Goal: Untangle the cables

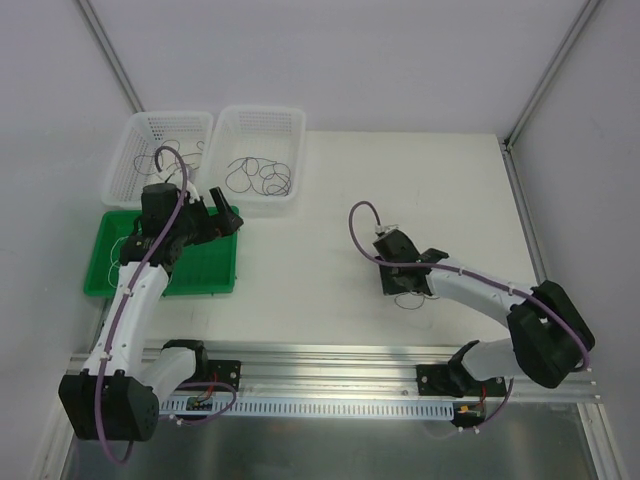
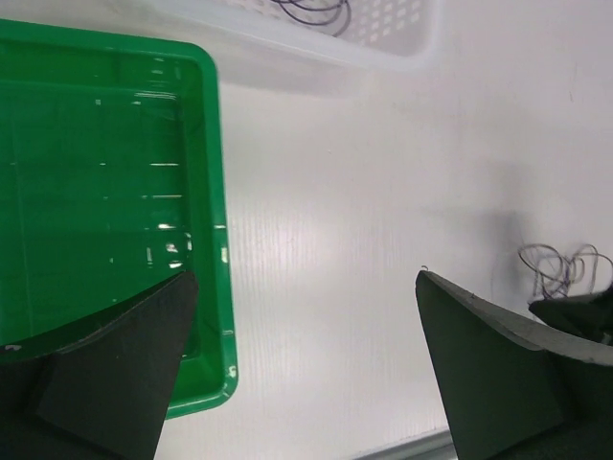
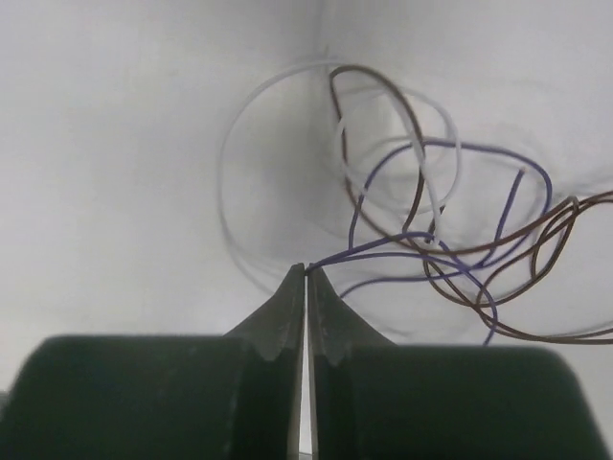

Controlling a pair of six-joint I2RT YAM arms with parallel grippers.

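Slowly, right gripper [image 3: 306,274] pinching a purple cable [image 3: 335,256] and left gripper [image 2: 306,278] wide, we should draw it clear of the tangle [image 3: 431,230]

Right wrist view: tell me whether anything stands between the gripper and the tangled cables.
Nothing visible does. The right gripper is shut on a purple strand of the cables, which lie on the white table.

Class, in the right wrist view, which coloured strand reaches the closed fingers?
The purple strand: it runs straight into the right gripper's fingertips, while the white strand and brown strand loop away.
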